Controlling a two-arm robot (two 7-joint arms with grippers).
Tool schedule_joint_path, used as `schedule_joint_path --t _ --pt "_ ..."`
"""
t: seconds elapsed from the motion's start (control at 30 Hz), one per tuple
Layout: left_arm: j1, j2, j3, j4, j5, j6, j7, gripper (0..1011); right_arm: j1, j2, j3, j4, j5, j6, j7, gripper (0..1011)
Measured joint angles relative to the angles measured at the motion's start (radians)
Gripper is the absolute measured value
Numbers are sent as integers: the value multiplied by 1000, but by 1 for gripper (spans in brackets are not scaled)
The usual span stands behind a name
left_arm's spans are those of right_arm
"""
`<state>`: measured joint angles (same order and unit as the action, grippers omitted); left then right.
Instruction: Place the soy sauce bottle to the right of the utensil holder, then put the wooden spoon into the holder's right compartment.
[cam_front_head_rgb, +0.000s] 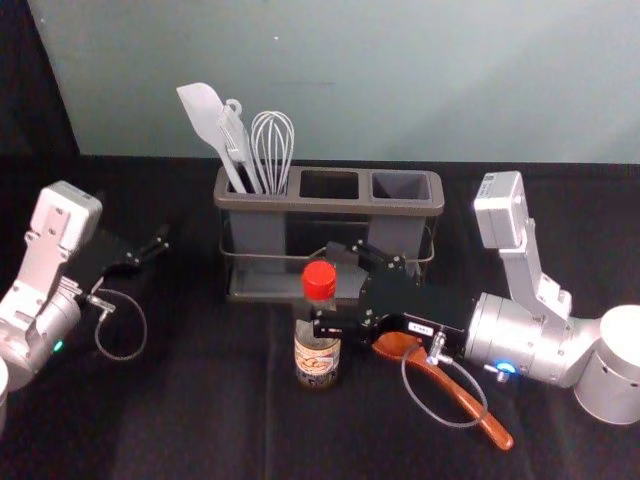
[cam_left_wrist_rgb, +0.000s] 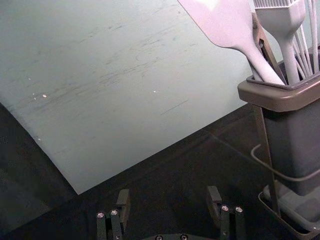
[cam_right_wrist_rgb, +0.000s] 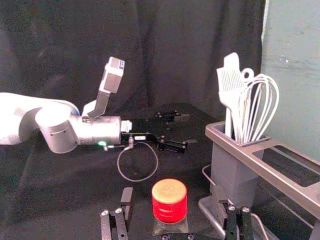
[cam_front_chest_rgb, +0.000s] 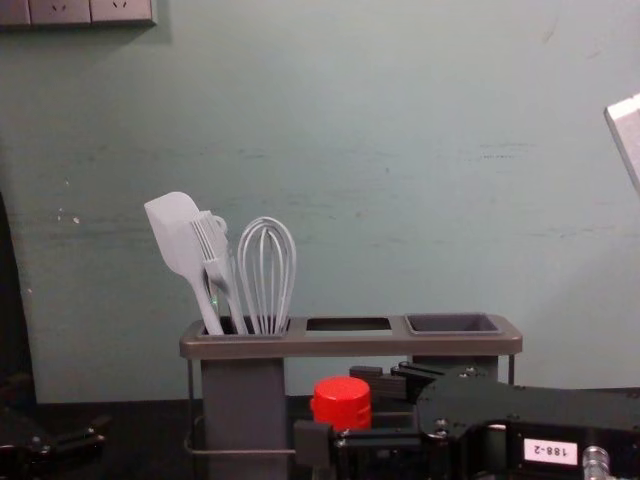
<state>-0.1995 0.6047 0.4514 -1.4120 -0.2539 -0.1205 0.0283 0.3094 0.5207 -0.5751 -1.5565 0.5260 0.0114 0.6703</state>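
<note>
In the head view my right gripper (cam_front_head_rgb: 330, 290) reaches in from the right, its open fingers on either side of the soy sauce bottle (cam_front_head_rgb: 317, 358), which stands upright in front of the utensil holder (cam_front_head_rgb: 330, 204). The right wrist view has the red cap (cam_right_wrist_rgb: 170, 201) between the spread fingertips of my right gripper (cam_right_wrist_rgb: 172, 197), with gaps on both sides. The wooden spoon (cam_front_head_rgb: 465, 398) lies on the table, its bowl partly under the right gripper. My left gripper (cam_front_head_rgb: 160, 243) stays idle left of the holder; its fingers are apart in its wrist view (cam_left_wrist_rgb: 167, 200).
A white spatula (cam_front_head_rgb: 203, 115), a brush and a whisk (cam_front_head_rgb: 273, 145) stand in the holder's left compartment and rise above its rim. Behind the holder is a pale wall (cam_front_chest_rgb: 400, 180). A black cloth (cam_front_head_rgb: 200, 420) covers the table.
</note>
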Motion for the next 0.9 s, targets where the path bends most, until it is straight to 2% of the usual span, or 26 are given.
schedule_joint_path --t 0.13,0.23,0.33,0.47,0.57,0.7,0.73,0.8,0.83,0.9 --pt "0 0 0 0 0 0 0 1005 0 0 1 0 0 0 0 999" --pt "0 0 0 0 0 0 0 1005 -1 1 1 0 0 -1 0 947" --pt "0 0 0 0 0 0 0 1005 -1 1 2 0 0 -1 0 840" --pt "0 0 0 0 0 0 0 1005 -1 1 2 -1 0 -1 0 769" --pt "0 0 0 0 0 0 0 1005 -1 1 2 -1 0 -1 0 633" --pt "0 0 0 0 0 0 0 1005 -2 2 3 -1 0 -2 0 554" --pt "0 0 0 0 0 0 0 1005 -2 2 3 -1 0 -2 0 490" --pt "0 0 0 0 0 0 0 1005 -2 2 3 -1 0 -2 0 450" --pt "0 0 0 0 0 0 0 1005 -2 2 3 -1 0 -2 0 396" --pt "0 0 0 0 0 0 0 1005 -2 2 3 -1 0 -2 0 381"
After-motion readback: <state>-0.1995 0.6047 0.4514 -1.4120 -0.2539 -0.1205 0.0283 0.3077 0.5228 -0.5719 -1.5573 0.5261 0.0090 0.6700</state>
